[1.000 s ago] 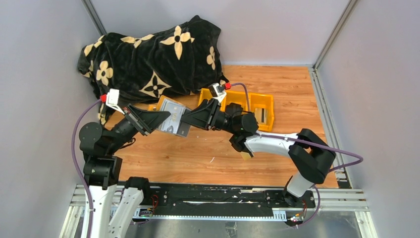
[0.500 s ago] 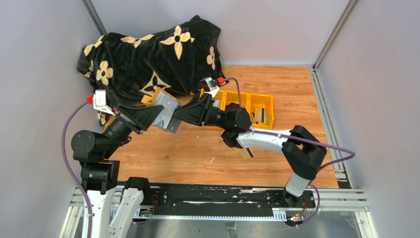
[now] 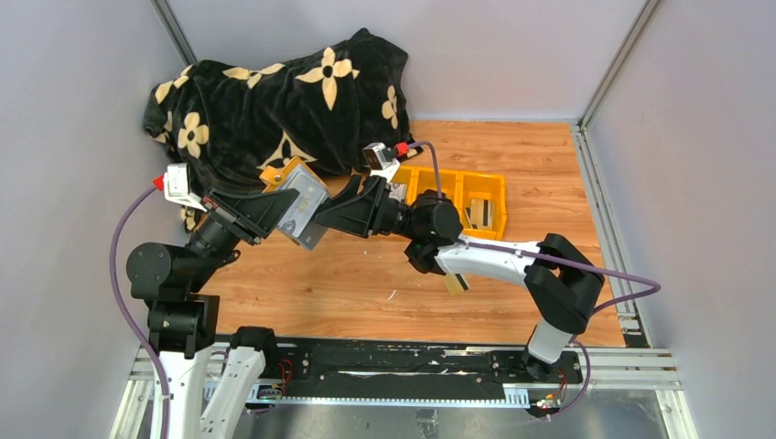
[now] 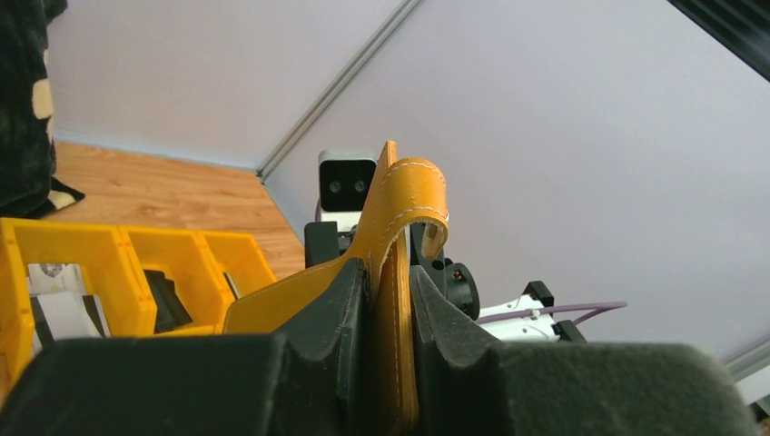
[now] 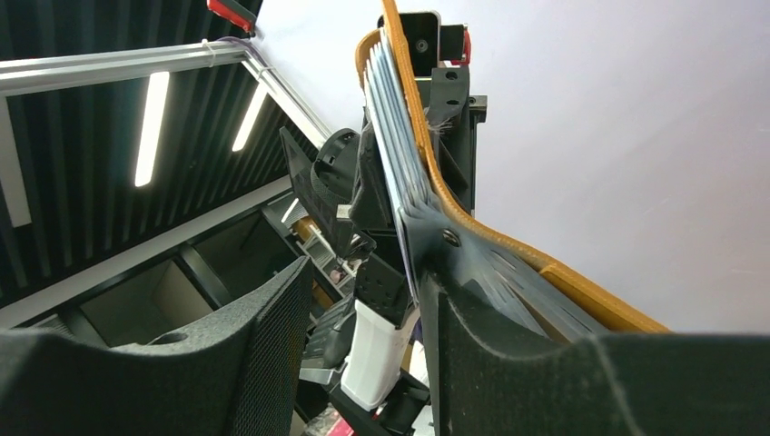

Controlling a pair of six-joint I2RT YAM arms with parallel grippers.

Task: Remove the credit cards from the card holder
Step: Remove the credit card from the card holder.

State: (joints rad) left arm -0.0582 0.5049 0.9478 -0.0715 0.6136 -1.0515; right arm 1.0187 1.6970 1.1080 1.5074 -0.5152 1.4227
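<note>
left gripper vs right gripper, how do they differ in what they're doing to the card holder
The left gripper is shut on the tan leather edge of the card holder; the right gripper stands open, with nothing between its jaws. The left gripper holds the card holder up; the right gripper only has one finger against its clear pockets. Both meet at the card holder, which is off the table.

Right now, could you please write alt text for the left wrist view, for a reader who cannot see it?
The left gripper clamps an edge of the mustard-tan card holder, whose top flap curls over. A yellow bin sits on the wooden table at left; pale walls fill the background.
</note>
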